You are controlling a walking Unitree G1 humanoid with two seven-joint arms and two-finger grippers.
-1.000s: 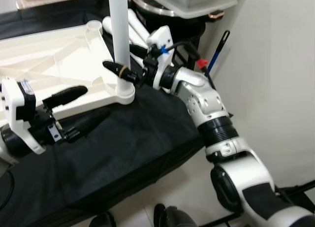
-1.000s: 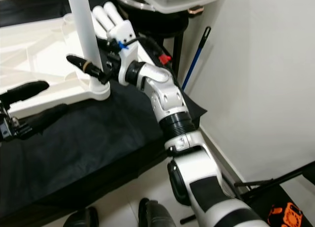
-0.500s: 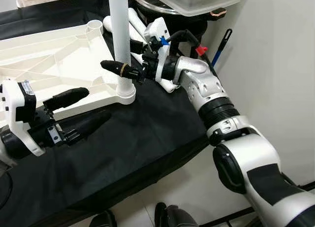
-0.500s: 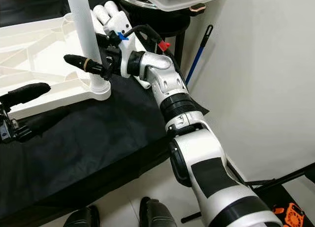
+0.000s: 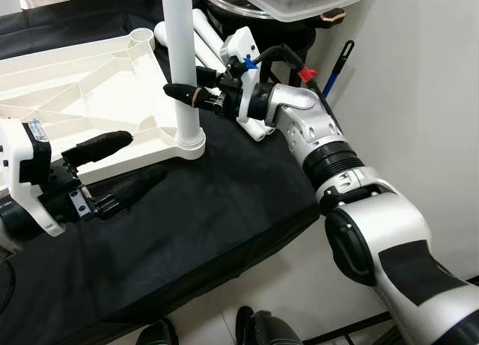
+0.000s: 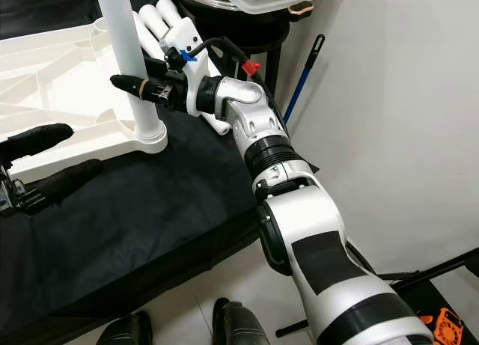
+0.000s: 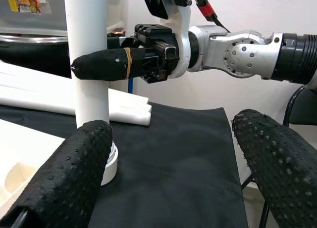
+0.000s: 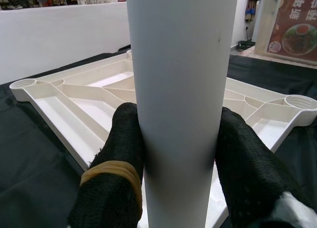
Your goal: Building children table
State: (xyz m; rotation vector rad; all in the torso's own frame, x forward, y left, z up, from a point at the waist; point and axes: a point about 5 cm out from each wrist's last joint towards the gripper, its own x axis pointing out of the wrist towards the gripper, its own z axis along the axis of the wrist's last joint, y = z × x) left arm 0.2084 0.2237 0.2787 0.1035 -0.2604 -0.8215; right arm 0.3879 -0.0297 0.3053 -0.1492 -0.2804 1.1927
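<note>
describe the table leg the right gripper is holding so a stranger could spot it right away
On the black cloth lies an upside-down white tabletop. At its near corner one white leg stands upright in a socket, with the right gripper shut around it. The other legs lie flat on the cloth behind it.

Bright, even indoor light, soft shadows; all 4 views sharp, no glare, wrist foregrounds slightly soft.
</note>
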